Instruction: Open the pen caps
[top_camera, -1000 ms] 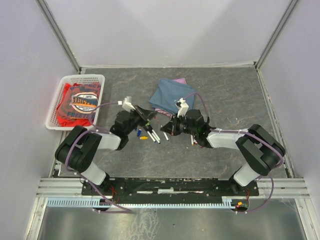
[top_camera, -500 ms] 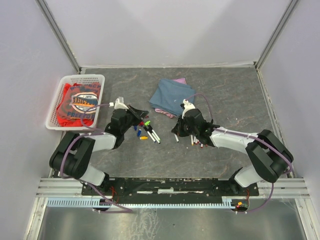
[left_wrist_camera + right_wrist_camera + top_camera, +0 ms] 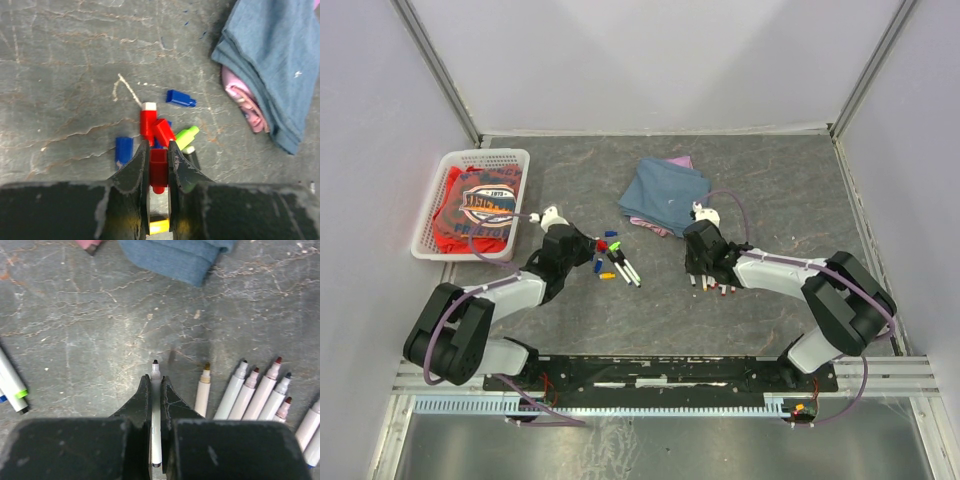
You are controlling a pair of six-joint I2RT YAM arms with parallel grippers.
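My left gripper (image 3: 159,150) is shut on a red pen cap (image 3: 159,167), low over a pile of loose pen caps: red (image 3: 148,120), green (image 3: 186,136), three blue (image 3: 181,98) and a yellow one (image 3: 159,226). In the top view it (image 3: 582,245) sits left of the caps (image 3: 607,243). My right gripper (image 3: 156,382) is shut on an uncapped white pen (image 3: 156,371) with a dark tip, held low over the table. Several uncapped pens (image 3: 250,390) lie in a row to its right. In the top view it (image 3: 698,272) is by that row (image 3: 715,287).
A folded blue cloth (image 3: 663,193) over a pink one lies behind both grippers and shows in both wrist views (image 3: 272,65) (image 3: 175,255). Three pens, one with a green end (image 3: 12,382), lie left of the right gripper. A white basket (image 3: 435,205) holding a red cloth stands far left.
The grippers were raised and close together at the middle. They have drawn apart and dropped to the table, the left with the red cap, the right with the bare pen.
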